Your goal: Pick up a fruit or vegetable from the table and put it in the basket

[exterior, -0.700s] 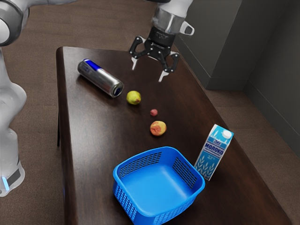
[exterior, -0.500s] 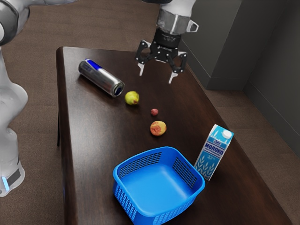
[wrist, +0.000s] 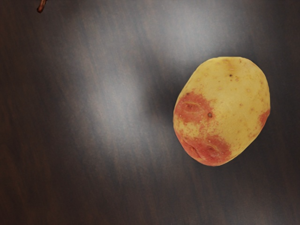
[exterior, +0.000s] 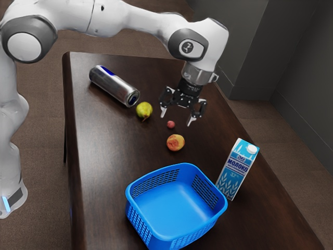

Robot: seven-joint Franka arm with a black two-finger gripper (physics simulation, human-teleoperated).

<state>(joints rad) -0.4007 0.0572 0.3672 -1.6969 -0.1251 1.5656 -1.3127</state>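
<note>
Brown carpet [exterior: 44, 114] and a dark grey wall [exterior: 307, 67] surround a dark wooden table [exterior: 114, 148] in the exterior view. From the exterior view's left, the white arm [exterior: 143, 22] reaches over the table, its gripper [exterior: 176, 120] pointing down. The two fingers stand spread wide apart, closed on nothing, above the table near a small red fruit [exterior: 170, 124]. That fruit lies on the wood between a green-yellow pear [exterior: 144, 110] with a brown stem and a yellow-and-red potato [exterior: 176, 142]. All three are on the table, outside the blue basket [exterior: 134, 216], and the potato is the one nearest to it. Beyond the pear, a silver can with a blue patch [exterior: 114, 86] lies on its side, one end near the pear. A blue-and-white milk carton [exterior: 237, 169] stands upright just beside the basket, its white cap up.

In the wrist view, the potato rests on dark, faintly streaked wood, its yellow skin marked with rough red patches and small dark spots. A soft shadow falls beside it, and a pale sheen crosses the wood. Well apart from the potato, a thin brown stem tip [wrist: 41, 5] shows at the edge.
</note>
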